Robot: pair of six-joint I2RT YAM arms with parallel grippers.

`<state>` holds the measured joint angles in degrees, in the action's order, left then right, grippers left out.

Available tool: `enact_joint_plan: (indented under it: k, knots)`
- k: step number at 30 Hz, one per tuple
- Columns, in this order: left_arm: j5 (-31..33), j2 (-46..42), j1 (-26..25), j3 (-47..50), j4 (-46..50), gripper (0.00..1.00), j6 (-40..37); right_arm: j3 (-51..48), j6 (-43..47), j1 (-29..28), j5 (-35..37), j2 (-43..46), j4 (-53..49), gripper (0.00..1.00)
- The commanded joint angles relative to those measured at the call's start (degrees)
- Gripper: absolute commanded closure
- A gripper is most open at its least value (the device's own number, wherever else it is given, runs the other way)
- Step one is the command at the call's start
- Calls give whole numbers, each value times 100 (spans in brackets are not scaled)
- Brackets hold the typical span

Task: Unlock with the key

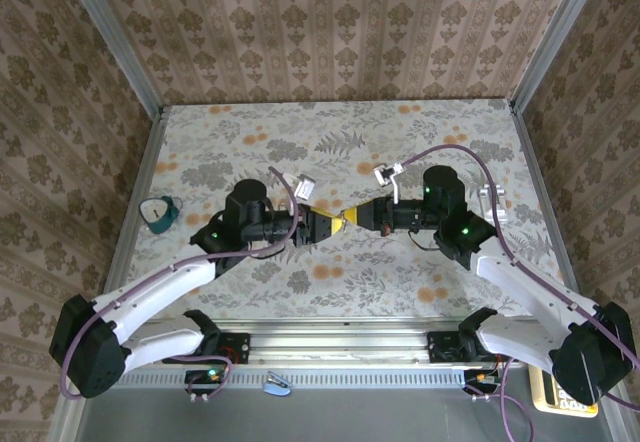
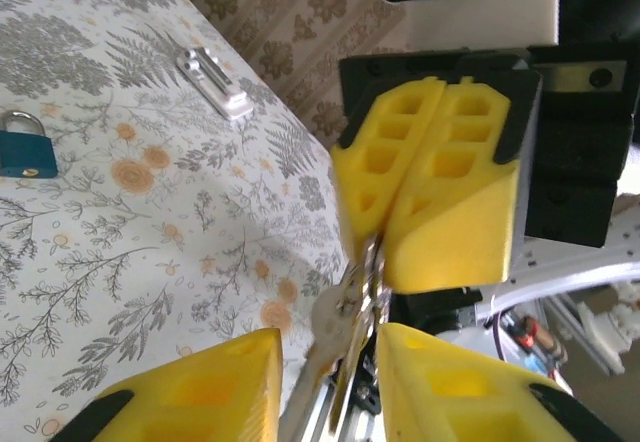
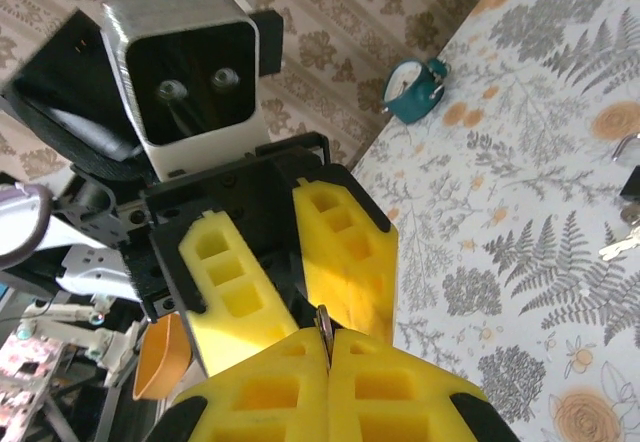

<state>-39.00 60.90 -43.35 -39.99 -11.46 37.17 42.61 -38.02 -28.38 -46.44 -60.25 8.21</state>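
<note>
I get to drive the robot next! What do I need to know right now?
Right gripper: shut on the key, above the middle of the table.
Left gripper: open, fingers either side of that same key, tip to tip with the right one.
Teal padlock: lying on the right part of the table, away from both grippers.
Done: key is off the table.
Left: settle the key in one gripper, carry it to the padlock, push it in, turn.
</note>
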Motion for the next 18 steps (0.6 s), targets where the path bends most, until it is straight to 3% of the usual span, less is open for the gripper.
enact_joint_plan:
  k: [1,8,18]
  knots:
    - [147,-273,181,304,-826,63,451,-125,-132,-1,400,184,361,100]
    - [95,-395,294,551,-1517,52,877,-281,-407,8,562,224,731,100]
    - [-194,-75,289,616,-2359,48,1316,-367,-631,7,601,251,1075,100]
